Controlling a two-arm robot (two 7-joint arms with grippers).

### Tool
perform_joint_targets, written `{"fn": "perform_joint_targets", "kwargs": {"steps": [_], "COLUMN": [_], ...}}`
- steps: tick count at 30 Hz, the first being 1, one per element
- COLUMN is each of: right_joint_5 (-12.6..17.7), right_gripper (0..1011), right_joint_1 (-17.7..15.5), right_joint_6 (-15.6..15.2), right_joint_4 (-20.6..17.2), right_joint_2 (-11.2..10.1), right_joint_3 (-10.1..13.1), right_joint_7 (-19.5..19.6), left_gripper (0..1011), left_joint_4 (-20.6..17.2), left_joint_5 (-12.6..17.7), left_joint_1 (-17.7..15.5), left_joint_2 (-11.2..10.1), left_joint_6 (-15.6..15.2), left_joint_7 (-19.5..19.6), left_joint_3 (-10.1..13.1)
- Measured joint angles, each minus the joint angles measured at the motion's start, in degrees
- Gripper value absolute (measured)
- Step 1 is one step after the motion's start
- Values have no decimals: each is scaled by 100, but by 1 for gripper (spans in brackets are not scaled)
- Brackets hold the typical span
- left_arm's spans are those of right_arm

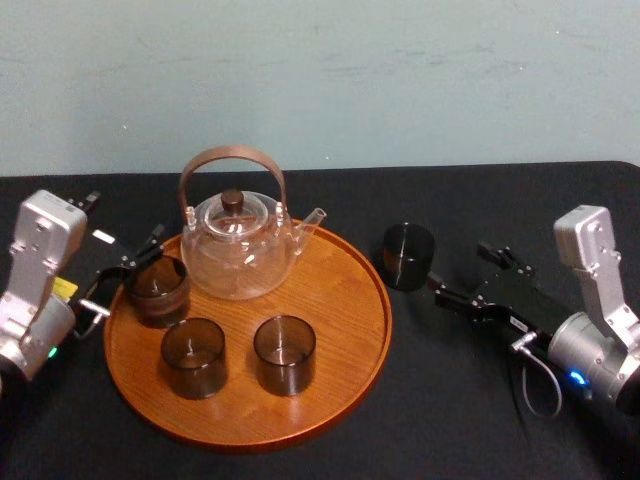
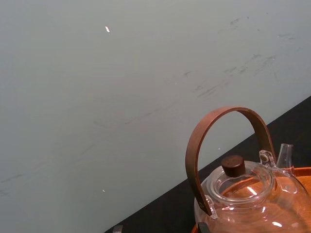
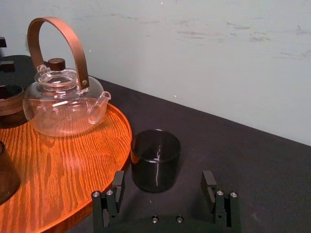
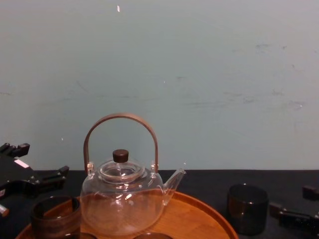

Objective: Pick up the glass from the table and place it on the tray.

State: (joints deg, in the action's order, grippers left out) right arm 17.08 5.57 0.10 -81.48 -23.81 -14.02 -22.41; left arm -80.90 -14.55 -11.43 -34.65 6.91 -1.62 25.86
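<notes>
Noted: one dark smoked-glass tumbler [image 1: 408, 256], short and cylindrical, upright on the black cloth-covered table [image 1: 470, 400]. It sits right of centre in the head view, just beside the rim of the large round orange-brown wooden tray [image 1: 340, 320].

Probably light, rigid, slick-walled and breakable. Best taken across the mid-wall with a gentle squeeze.

Right gripper [image 3: 163, 188] sits low at the right wrist view's bottom edge, fingers spread wide. The tumbler is just ahead of the gap, untouched.

Left gripper [image 1: 120, 275] is at the tray's left rim, fingers apart, beside a brown glass cup [image 1: 157, 290].

Room: the tray's right side is bare. Mind the raised rim and the spout [image 1: 312, 218] of the clear glass teapot [image 1: 238, 250], which points that way.
</notes>
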Motion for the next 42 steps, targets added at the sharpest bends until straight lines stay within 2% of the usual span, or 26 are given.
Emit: {"fn": "perform_joint_targets", "kwargs": {"steps": [17,42], "right_joint_5": [-230,-319], "right_gripper": [1002,1002], "right_joint_1": [772,1463], "right_joint_6": [129,378], "right_joint_4": [859,1859], "right_joint_2": [236,544], "right_joint_3": [-421,-648], "right_joint_7": [-257,-438], "left_gripper": [1001,1002], "left_joint_4": [0,0], "left_joint_5": [0,0], "left_joint_1": [0,0], "left_joint_2": [0,0], "left_joint_6": [0,0], "left_joint_7": [0,0], "left_joint_3": [0,0]}}
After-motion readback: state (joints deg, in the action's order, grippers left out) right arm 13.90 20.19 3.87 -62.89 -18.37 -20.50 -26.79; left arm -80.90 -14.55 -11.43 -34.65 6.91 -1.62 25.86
